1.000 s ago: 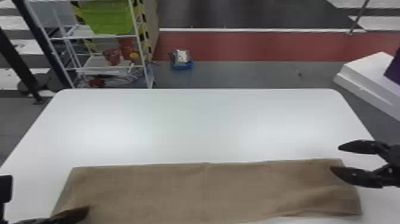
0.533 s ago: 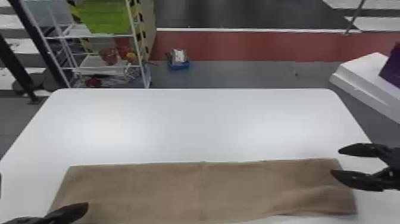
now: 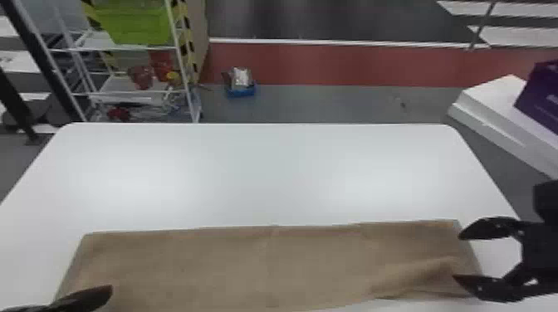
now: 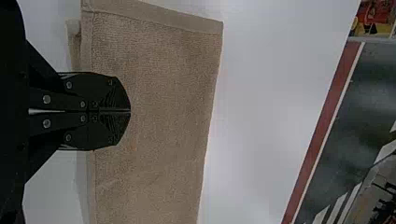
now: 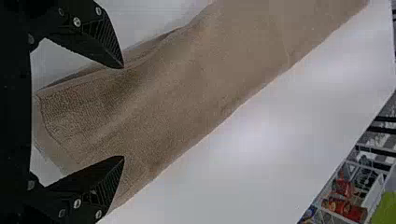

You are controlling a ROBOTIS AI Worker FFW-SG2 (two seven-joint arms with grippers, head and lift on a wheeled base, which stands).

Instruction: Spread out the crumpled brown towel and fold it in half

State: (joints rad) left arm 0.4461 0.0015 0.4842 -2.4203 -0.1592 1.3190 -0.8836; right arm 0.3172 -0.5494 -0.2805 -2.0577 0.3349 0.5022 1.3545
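Head view had the brown towel lying as a long band across the near part of the surface, its far side roughly parallel to the surface's far edge. I judged it mostly spread and already doubled lengthwise, since another layer peeped out along its near side in the left wrist view; that would have explained so narrow a band. My left pincer was closed over the towel's left end, with nothing that I could see pinched in it, a shape that probably suited pressing or smoothing without snagging. My right pincer stood wide at the towel's right end, toward the surface's right edge, with no cloth gripped. I took that gap as readiness to catch the near corner, which lay in soft ridges. They seemed to call for a light tug; a hard one could have skewed the layers.
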